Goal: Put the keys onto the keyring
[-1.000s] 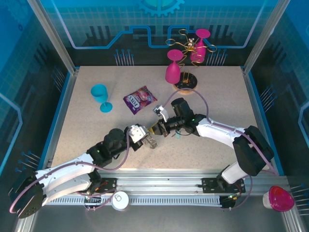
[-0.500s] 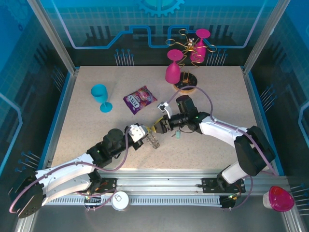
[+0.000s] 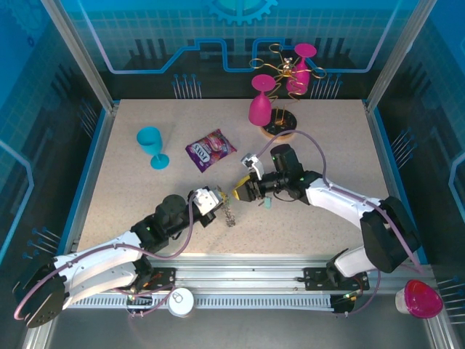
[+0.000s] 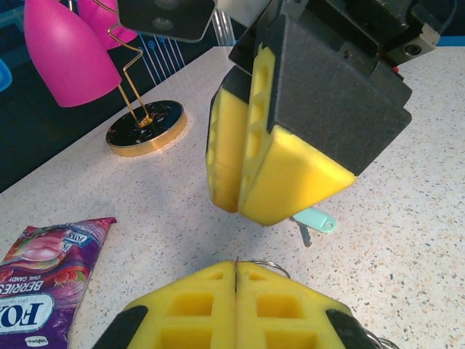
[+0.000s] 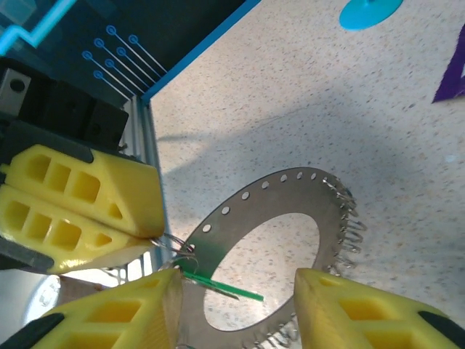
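The left gripper (image 3: 220, 207) is closed tight on the rim of the keyring (image 5: 314, 190), pinching it at the edge where a few small wire loops sit. The ring stands out from those closed fingers over the tabletop (image 3: 145, 211), a flat band pierced with holes, its far rim fringed with more loops.

The right gripper (image 3: 240, 192) faces the left one from just across, with the ring between them. Its 2 fingers stand apart. In the right wrist view they straddle the near side of the ring without clamping it.

The green key (image 5: 218, 285) shows as a thin strip at the ring's inner edge, just beside one finger of the right gripper and below the pinched loops. I cannot tell whether it is threaded on.

The pale key (image 4: 317, 219) lies flat on the tabletop under the right gripper, apart from the ring.
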Controlling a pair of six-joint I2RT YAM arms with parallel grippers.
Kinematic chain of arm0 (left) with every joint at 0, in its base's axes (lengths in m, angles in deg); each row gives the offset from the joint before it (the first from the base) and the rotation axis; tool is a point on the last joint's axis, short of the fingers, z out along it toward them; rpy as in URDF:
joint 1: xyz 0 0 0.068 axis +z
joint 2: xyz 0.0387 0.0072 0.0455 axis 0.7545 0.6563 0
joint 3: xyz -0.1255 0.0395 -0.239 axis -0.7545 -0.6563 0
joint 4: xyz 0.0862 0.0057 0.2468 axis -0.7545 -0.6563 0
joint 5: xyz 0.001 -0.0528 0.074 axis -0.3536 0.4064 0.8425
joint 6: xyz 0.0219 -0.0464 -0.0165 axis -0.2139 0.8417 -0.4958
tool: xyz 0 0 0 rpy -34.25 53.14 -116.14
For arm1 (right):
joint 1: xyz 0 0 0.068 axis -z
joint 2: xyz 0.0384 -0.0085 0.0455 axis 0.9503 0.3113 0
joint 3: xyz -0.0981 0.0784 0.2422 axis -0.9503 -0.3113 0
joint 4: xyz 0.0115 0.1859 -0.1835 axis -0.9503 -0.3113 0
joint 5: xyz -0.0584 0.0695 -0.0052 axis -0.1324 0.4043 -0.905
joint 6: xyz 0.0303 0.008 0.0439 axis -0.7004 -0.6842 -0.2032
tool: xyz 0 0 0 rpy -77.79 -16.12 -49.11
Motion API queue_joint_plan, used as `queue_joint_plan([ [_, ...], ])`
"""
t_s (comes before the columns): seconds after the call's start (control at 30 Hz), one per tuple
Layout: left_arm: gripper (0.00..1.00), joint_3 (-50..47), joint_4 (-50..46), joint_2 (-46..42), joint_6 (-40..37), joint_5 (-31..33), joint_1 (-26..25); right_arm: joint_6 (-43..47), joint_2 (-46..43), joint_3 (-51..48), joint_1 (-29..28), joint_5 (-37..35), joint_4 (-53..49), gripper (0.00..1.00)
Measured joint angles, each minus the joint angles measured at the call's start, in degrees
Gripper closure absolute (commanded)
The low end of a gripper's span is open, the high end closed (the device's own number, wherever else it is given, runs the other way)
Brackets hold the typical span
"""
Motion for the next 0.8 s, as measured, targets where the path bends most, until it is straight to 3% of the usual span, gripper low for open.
queue_joint_plan([
  [0.27, 1.0, -0.04, 0.02, 0.81, 0.87, 0.04, 0.0, 5.07, -3.67, -1.01, -1.01, -5.88, -1.14, 0.59],
  [0.6, 1.0, -0.04, 0.04, 1.86, 1.03, 0.26, 0.0, 13.14, -14.45, -8.46, -12.44, -26.14, -0.59, 0.59],
  [0.8, 1.0, -0.04, 0.04, 1.86, 1.03, 0.44, 0.0, 14.99, -13.97, -9.75, -15.65, -32.26, 1.6, 0.58],
])
